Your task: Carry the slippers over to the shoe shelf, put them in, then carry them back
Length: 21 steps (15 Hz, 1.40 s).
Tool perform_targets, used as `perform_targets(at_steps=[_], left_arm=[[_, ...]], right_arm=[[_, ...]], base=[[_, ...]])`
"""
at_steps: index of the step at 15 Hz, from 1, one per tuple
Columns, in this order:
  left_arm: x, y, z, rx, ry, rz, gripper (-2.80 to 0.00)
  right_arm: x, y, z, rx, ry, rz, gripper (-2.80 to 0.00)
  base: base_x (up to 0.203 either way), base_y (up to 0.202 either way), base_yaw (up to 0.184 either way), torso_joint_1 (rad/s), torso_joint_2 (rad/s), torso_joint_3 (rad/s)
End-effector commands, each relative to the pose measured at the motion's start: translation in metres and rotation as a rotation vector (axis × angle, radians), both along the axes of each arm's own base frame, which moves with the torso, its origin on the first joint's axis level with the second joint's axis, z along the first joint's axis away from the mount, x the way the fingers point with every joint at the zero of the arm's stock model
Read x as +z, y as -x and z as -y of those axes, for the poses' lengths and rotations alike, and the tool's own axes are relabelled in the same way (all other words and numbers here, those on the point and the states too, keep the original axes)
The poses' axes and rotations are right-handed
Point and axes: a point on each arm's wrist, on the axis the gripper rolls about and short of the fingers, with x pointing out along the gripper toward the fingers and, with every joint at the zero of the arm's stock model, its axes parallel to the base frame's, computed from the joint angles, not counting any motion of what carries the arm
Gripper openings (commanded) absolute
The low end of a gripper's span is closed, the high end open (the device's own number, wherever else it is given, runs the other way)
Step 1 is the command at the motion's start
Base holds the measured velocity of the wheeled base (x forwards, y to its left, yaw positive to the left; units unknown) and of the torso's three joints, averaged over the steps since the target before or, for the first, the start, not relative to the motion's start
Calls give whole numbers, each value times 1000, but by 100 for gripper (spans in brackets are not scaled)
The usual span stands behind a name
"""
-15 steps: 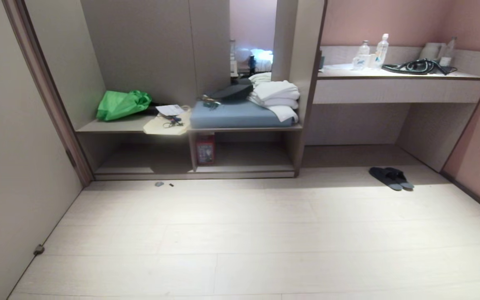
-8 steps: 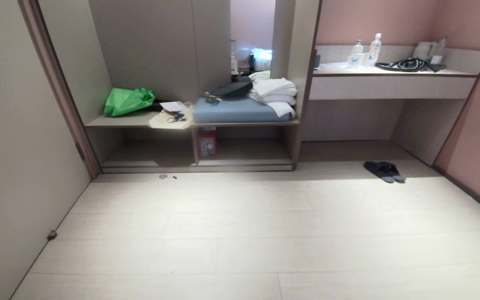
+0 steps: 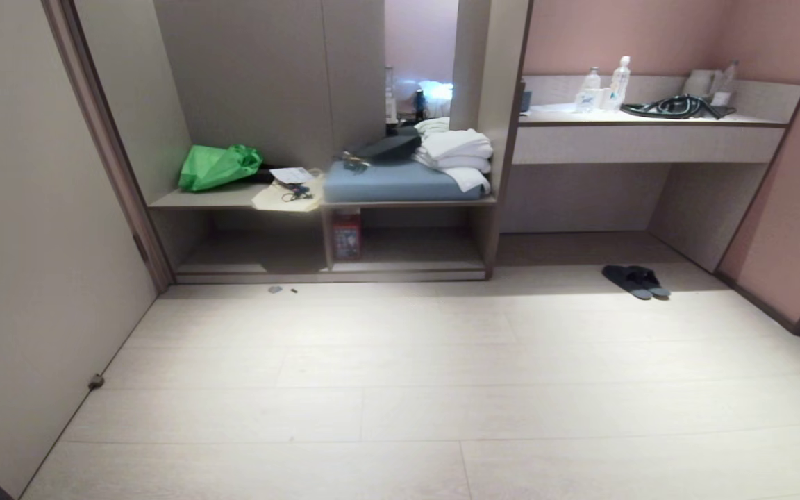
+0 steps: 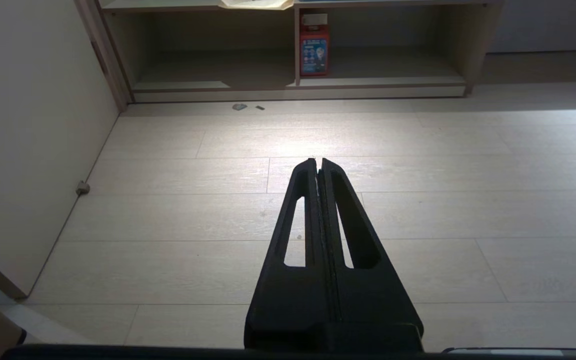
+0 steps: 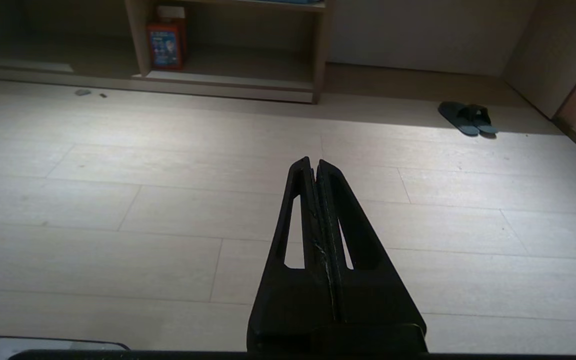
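The pale plank floor (image 3: 442,389) carries the slippers (image 3: 636,281) beneath the desk (image 3: 650,142).

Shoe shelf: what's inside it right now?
The shoe shelf holds only a red box by its divider; the shaded left bay's back is unclear. The slippers lie on the floor under the desk.

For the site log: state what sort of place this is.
Probably a hotel room entry area: a built-in bench with a blue cushion and folded white towels, a desk holding water bottles, and the slippers on the floor.
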Motion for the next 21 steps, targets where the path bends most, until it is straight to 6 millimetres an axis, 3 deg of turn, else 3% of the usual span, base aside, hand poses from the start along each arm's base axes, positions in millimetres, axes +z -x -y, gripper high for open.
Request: perform_targets(at_steps=[1, 8, 16, 21], left_arm=[[0, 0, 0, 1, 0, -1, -280], [0, 0, 0, 0, 0, -1, -280], [0, 0, 0, 0, 0, -1, -280], [0, 0, 0, 0, 0, -1, -280]], right_arm=[[0, 0, 0, 1, -1, -2, -280], [0, 0, 0, 1, -5, -2, -280], [0, 0, 0, 1, -7, -2, -280], [0, 0, 0, 1, -7, -2, -280]], base=[[0, 0, 0, 0, 0, 0], [0, 0, 0, 0, 0, 0], [-2, 7, -162, 1, 0, 5], [-1, 1, -31, 1, 2, 0]])
